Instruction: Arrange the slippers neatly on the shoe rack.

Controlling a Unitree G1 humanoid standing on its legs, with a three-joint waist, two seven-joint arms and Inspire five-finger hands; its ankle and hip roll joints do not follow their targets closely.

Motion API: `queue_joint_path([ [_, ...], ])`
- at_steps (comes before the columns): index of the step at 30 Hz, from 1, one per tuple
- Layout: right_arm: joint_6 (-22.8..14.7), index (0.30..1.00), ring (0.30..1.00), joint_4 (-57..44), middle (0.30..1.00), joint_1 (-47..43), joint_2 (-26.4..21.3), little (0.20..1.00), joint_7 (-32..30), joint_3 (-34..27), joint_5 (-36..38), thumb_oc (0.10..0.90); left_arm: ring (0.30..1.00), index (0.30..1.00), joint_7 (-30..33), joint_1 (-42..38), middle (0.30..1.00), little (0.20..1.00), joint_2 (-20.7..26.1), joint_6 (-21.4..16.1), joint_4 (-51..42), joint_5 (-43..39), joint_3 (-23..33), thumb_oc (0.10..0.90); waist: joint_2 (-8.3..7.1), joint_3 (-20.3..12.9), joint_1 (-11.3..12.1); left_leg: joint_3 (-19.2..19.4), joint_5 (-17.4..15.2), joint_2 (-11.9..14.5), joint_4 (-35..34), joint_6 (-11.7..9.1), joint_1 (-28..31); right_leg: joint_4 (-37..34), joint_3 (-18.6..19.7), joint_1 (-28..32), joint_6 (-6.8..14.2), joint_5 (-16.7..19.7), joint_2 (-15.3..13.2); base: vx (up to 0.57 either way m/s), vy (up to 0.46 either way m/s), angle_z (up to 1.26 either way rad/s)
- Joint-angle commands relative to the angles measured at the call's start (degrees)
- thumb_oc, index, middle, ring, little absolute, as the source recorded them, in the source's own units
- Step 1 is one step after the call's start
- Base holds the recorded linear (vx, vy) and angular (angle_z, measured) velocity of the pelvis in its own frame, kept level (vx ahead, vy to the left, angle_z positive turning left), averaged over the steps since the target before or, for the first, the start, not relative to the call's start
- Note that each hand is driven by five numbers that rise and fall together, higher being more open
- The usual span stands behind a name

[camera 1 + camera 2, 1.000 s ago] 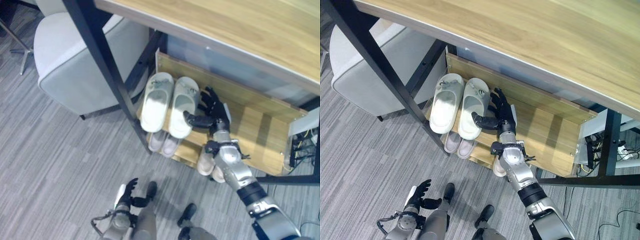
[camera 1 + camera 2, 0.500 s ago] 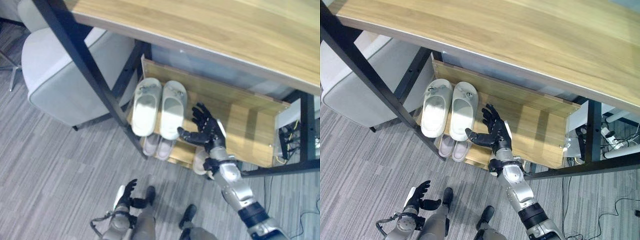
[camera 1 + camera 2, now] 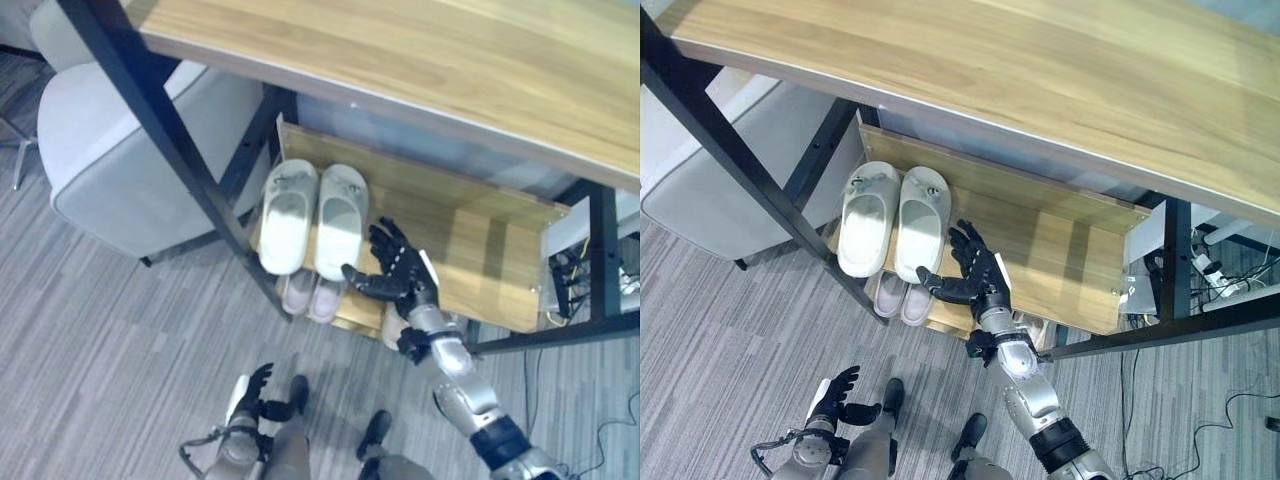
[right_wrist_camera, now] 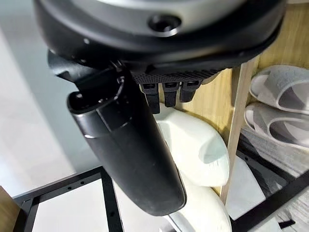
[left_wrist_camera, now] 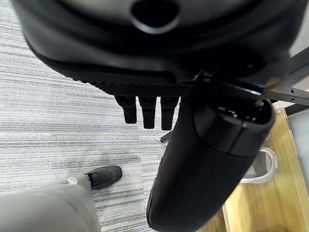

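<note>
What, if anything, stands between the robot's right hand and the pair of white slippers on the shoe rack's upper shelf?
Nothing visible. The right hand, fingers spread open, sits just beside the white slippers on the shoe rack, with bare shelf between them.

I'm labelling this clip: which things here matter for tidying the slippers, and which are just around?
Part of the job:
white slippers, side by side on the shoe rack
right hand, open beside them

Just around:
grey slippers on the lower shelf
desk
chair
left hand, idle
</note>
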Motion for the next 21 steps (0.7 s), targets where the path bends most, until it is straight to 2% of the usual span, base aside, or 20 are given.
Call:
queue_joint_path([
  [1, -4.09, 0.9, 0.9, -6.01, 0.9, -3.14, 2.75, 0.9, 2.5, 2.95, 1.05, 0.8, 0.9, 0.9, 0.98, -0.3, 0.9, 0.9, 0.87, -1.96, 0.97, 0.48, -1.39, 0.8, -1.33, -3.49, 0.11, 3.82, -4.82, 0.87, -0.47, -0.94, 1.32, 3.53, 1.14, -0.18, 3.27, -4.98, -1.86, 0.0, 0.0, 0.0],
  [11, -4.03, 0.9, 0.9, -4.2, 0.9, -4.09, 1.74, 0.9, 1.1, 1.43, -0.84, 0.8, 0.9, 0.9, 1.44, -0.51, 0.9, 0.9, 0.71, -1.99, 1.32, 0.06, -1.01, 0.8, -1.66, -3.63, 0.25, 3.96, -4.81, 0.98, -0.47, -0.89, 1.66, 3.63, 1.05, 0.07, 3.3, -4.83, -1.89, 0.0, 0.0, 0.0],
  [15, -3.47, 0.9, 0.9, -4.58, 0.9, -1.35, -0.32, 0.9, 0.92, -1.43, -1.64, 0.8, 0.9, 0.9, 1.08, -0.24, 0.9, 0.9, 0.72, -1.67, 1.64, 0.06, -0.24, 0.8, -1.52, -4.65, -0.86, 4.95, -5.22, 1.08, -0.47, -0.81, 2.73, 3.41, 1.6, 0.73, 3.47, -4.65, -1.96, 0.0, 0.0, 0.0],
  [21, -2.62, 0.9, 0.9, -8.61, 0.9, 6.49, -6.36, 0.9, 5.27, -6.35, -1.32, 0.8, 0.9, 0.9, -1.03, 1.61, 0.9, 0.9, 0.81, -1.59, 1.43, 0.64, 1.07, 0.8, -1.14, -7.18, -3.06, 6.32, -5.77, 1.29, -0.47, -0.88, 5.21, 3.06, 2.73, 2.78, 3.6, -4.86, -1.75, 0.02, -0.007, -0.09],
])
